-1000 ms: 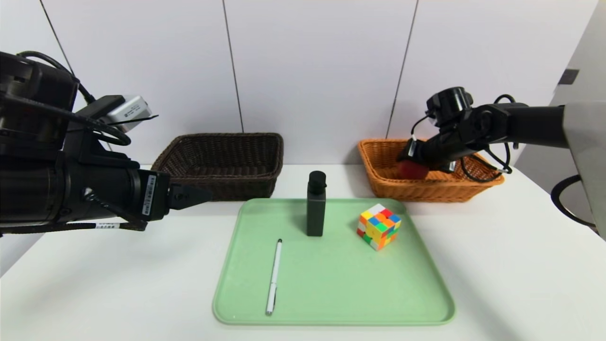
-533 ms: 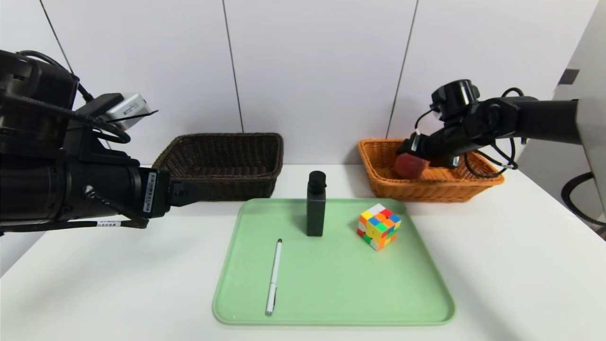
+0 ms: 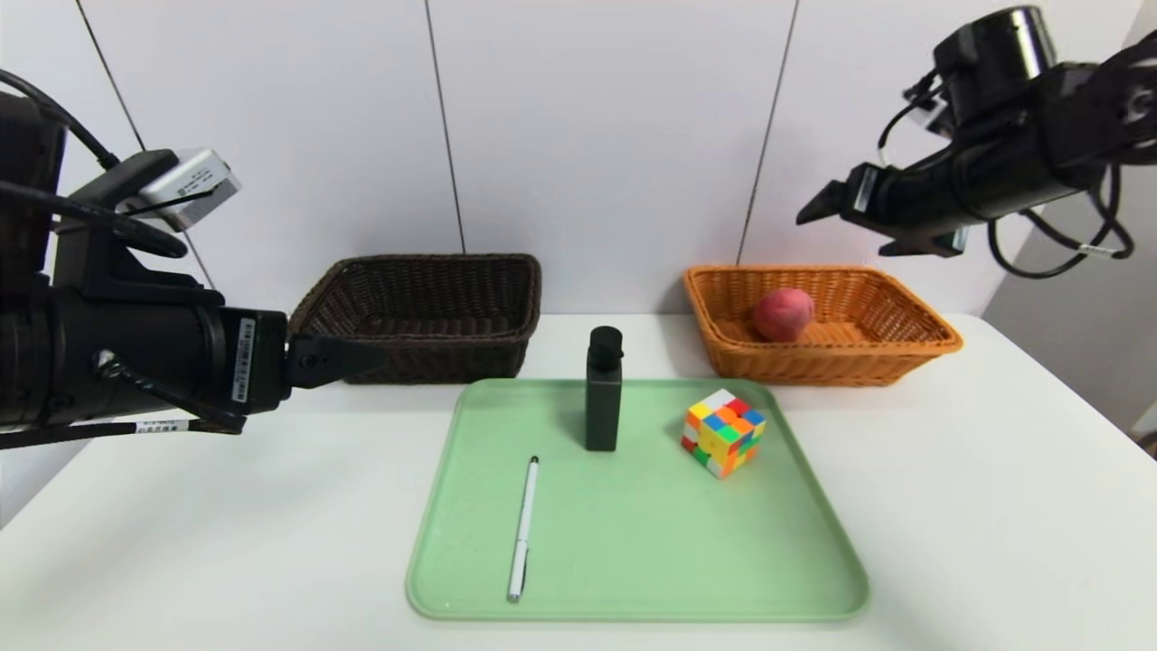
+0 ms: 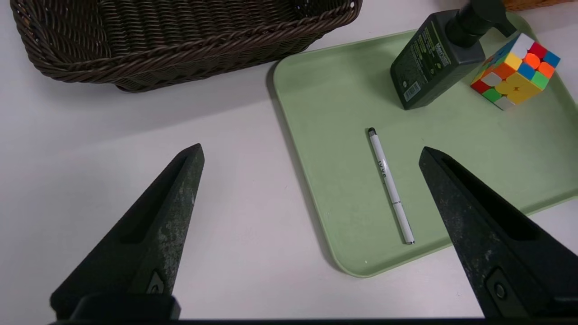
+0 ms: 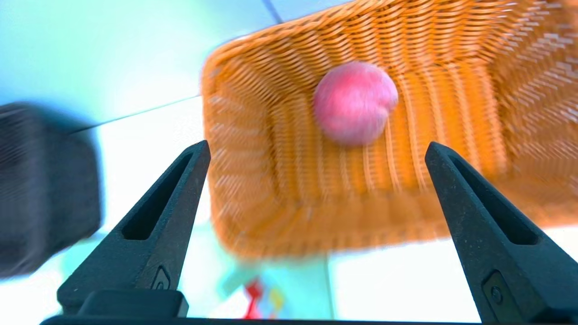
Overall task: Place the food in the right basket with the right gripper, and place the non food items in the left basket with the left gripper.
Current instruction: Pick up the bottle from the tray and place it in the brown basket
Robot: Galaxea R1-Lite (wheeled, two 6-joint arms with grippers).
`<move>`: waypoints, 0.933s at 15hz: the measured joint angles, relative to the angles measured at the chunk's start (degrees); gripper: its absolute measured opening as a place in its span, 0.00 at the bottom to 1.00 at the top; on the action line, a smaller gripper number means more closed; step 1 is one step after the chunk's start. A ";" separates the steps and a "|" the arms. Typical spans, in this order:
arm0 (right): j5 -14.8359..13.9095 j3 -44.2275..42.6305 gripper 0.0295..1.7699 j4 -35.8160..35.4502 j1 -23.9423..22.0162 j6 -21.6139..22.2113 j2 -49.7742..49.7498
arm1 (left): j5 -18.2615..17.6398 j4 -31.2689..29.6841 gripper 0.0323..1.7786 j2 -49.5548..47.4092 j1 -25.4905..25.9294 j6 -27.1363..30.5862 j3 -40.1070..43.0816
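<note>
The peach-like fruit (image 3: 783, 315) lay inside the light orange wicker basket (image 3: 913, 357), toward its left half, resting on the woven floor. The right gripper (image 3: 815, 206) hung in the air above that basket, well clear of the rim, with its two pointed fingers (image 5: 162, 212) spread wide and nothing between them. In the right wrist view the fruit (image 5: 355, 103) and the basket (image 5: 253, 180) were smeared by motion, so the fruit's skin could not be made out, and a dark shape at the edge of that view was too blurred to name.

The left gripper (image 3: 348, 358) hung in the air in front of the dark brown wicker basket (image 3: 425, 307), covering part of its near left corner in the head view. Its fingers (image 4: 153, 225) were also fully apart and held nothing.

On the green tray (image 3: 633, 561) the black bottle (image 3: 603, 391) stood upright, with the puzzle cube (image 3: 723, 431) to its right and apart from it, and the white-and-silver pen (image 3: 522, 529) lay flat nearer the front left. In the left wrist view the bottle's cap (image 4: 474, 18) was cut off by the frame edge, and only part of the dark basket (image 4: 180, 40) showed. The print on the pen (image 4: 390, 185) was too small to read.
</note>
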 joint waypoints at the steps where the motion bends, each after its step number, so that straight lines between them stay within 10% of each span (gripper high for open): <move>1: -0.09 0.37 0.93 2.10 0.78 -0.07 -3.38 | 0.44 0.41 0.95 -0.43 -0.44 -0.11 0.06; 7: -3.29 13.70 0.95 8.00 7.74 -1.18 -26.58 | 9.55 3.94 0.95 -1.63 -5.92 -0.61 0.38; 14: -10.37 36.28 0.96 7.86 11.33 -12.90 -56.63 | 18.58 3.04 0.95 3.99 -15.79 -9.98 -0.28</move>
